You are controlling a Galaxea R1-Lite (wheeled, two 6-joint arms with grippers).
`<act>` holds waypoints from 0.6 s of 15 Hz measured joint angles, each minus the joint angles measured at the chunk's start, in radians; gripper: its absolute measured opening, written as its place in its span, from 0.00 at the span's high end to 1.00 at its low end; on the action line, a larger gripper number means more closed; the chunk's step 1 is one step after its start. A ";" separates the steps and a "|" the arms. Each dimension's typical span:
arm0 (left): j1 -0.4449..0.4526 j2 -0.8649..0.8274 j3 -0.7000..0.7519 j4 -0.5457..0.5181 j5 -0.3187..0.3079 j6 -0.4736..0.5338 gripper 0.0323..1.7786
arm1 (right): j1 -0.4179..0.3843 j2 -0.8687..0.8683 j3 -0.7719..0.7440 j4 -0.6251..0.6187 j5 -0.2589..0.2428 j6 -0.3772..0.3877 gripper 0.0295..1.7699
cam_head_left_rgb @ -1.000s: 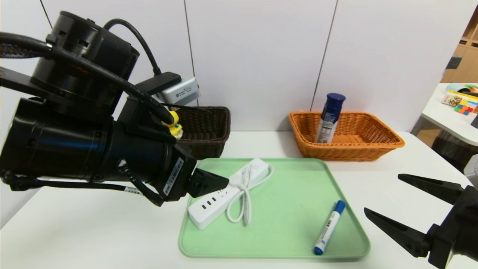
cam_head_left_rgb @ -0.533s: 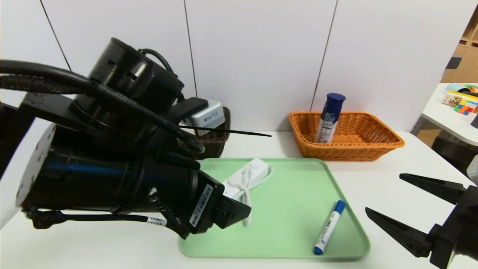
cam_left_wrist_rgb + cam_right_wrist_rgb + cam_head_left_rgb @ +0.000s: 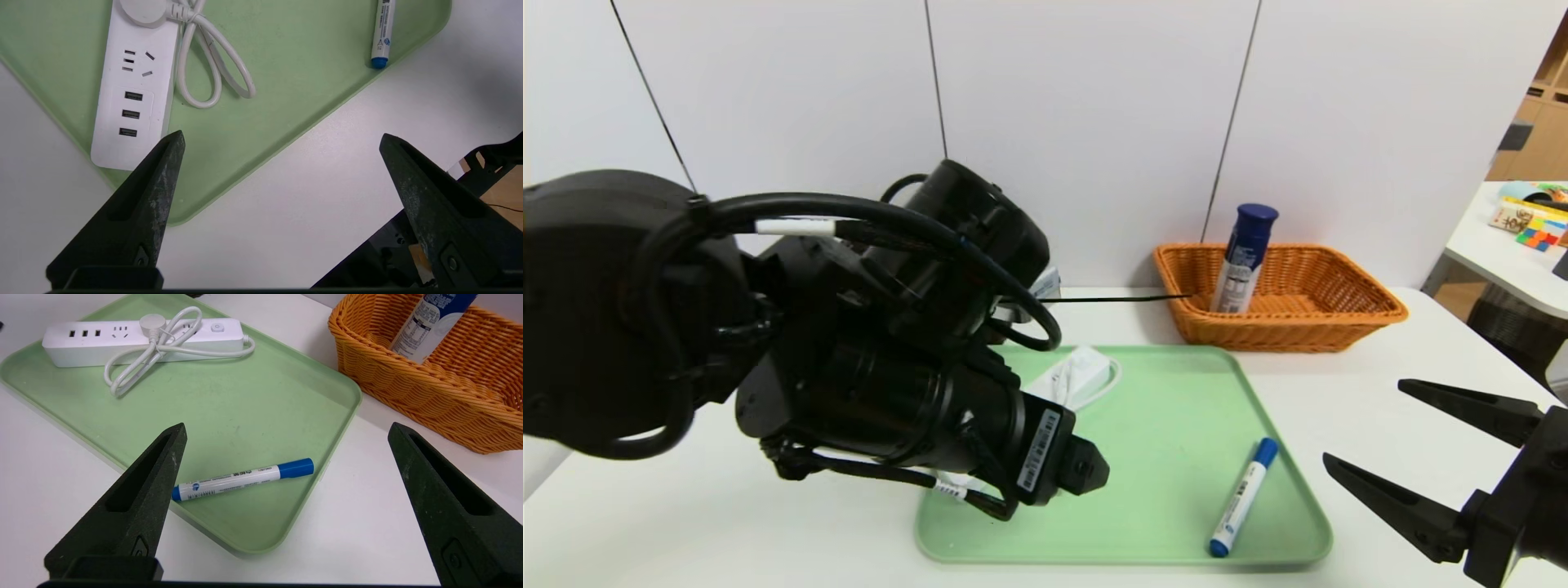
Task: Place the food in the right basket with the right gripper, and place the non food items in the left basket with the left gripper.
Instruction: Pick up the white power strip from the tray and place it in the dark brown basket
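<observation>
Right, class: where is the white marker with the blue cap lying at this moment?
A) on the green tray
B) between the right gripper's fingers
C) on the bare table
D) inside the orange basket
A: the marker lies flat on the green tray, near its edge and untouched.

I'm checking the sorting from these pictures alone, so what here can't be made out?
- Left basket and its contents: hidden in the head view behind the left arm; in neither wrist view.
- Power strip: mostly hidden in the head view by that arm.
- Left gripper: fingertips hidden in the head view by its own wrist.
- Can in the right basket: cap cut off in the right wrist view.
- Marker: print too small.
</observation>
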 joint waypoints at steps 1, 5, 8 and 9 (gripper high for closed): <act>0.000 0.023 -0.022 0.022 0.001 -0.021 0.05 | 0.000 -0.001 0.001 0.000 -0.001 0.000 0.04; 0.000 0.104 -0.121 0.118 0.005 -0.095 0.05 | 0.000 -0.007 0.004 0.002 -0.007 0.000 0.04; 0.000 0.151 -0.159 0.124 0.017 -0.103 0.05 | 0.000 -0.008 0.004 0.002 -0.008 0.000 0.04; 0.001 0.168 -0.167 0.121 0.026 -0.103 0.05 | 0.000 -0.008 0.004 0.002 -0.007 0.000 0.04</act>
